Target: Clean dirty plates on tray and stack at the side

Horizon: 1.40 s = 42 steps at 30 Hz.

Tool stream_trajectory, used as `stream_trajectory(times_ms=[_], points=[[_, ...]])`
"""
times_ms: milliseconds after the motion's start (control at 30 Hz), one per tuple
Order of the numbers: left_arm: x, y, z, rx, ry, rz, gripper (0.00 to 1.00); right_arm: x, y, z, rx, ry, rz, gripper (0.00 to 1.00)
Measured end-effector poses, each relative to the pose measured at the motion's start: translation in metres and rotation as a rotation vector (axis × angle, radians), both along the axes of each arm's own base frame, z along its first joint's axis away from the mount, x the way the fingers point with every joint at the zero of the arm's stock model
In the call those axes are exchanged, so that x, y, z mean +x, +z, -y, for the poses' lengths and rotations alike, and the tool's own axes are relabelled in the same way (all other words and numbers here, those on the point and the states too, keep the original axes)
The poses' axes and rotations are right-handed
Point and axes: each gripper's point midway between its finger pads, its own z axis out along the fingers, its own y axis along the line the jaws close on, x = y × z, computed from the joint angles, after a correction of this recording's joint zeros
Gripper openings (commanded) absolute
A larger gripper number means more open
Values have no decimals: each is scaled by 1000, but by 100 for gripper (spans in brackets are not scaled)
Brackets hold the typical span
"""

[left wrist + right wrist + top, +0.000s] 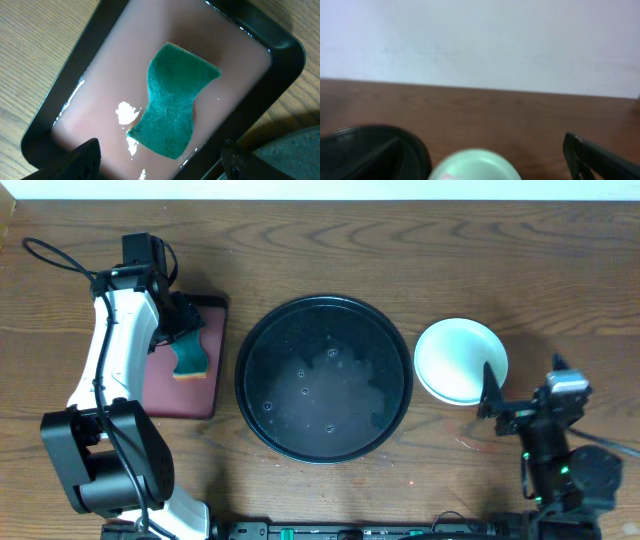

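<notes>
The stacked plates (pixel 458 358) rest on the bare wood at the right of the round black tray (pixel 300 350), a pale mint-green one on top. A faint red smear shows on the top plate in the right wrist view (pixel 475 167). The black tray holds no plates, only water drops. My right gripper (pixel 522 380) is open and empty just in front of the stack, its jaws (pixel 482 142) well above the height of the plates. My left gripper (pixel 190 330) is open and empty over a green sponge (pixel 190 358).
The sponge (pixel 175 110) lies flat on a rectangular reddish-brown tray (pixel 115 75) with a dark rim, left of the black tray, with my left jaws (pixel 160 147) just short of it. The black tray's rim (pixel 350 145) shows at the lower left of the right wrist view.
</notes>
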Motion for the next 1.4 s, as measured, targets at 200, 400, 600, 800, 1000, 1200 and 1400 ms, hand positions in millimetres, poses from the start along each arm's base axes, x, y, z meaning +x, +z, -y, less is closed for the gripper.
stream_trajectory(times_ms=[200,400,600,800,1000,1200,1400], points=[[0,0,0,-1,0,0,77,-2,-49,-4,-14,15,70,99],[0,0,0,-1,0,0,77,-4,-64,-7,-18,15,71,99],[0,0,0,-1,0,0,78,-6,-84,-9,-17,19,-10,99],[0,0,0,-1,0,0,78,-6,-84,-11,-18,26,-9,99],[0,0,0,-1,0,0,78,-6,-84,-11,-18,25,-9,99],[0,0,0,-1,0,0,78,-6,-84,-11,-18,25,-9,99],[0,0,0,-1,0,0,78,-6,-84,-11,-18,25,-9,99]])
